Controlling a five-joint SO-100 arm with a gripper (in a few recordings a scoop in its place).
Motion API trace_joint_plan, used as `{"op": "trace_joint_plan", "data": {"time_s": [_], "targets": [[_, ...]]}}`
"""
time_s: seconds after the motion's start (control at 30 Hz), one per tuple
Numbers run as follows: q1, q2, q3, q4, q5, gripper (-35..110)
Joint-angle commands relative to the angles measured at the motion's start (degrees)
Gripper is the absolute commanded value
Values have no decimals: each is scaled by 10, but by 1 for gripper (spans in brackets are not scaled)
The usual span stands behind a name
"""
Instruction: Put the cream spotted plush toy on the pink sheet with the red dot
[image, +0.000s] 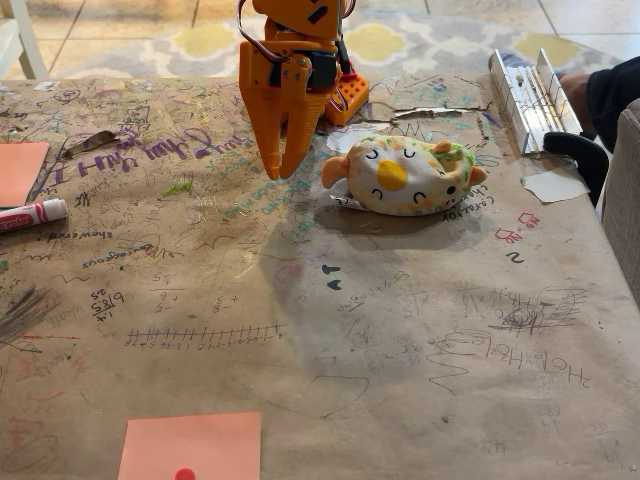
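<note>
While the orange tool (283, 165) hangs point-down over the counter (400, 330), its two fingers look pressed nearly together and hold nothing, and the cream spotted plush toy (405, 175) lies on its side just to the right of it, apart from the tips, near the far edge. To my eye the job has hardly begun: the fingers need to spread wide, shift right over the toy's fat middle, and come down across its narrower width so the soft body squashes evenly rather than rolling away. It is a rounded, squashy thing, fuzzy fabric with a yellow beak, orange nubs and green and orange spots. The pink sheet with the red dot (190, 447) lies flat and thin at the near edge, well apart from the toy. Scribbled brown paper covers the counter, creased in places.
</note>
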Motion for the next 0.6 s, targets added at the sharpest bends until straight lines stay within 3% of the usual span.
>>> {"op": "trace_joint_plan", "data": {"time_s": [0.0,0.4,0.57], "targets": [[0,4,-5,3,-12,0],[25,-25,-17,0,-72,0],[-27,-179,-191,62,-37,0]]}}
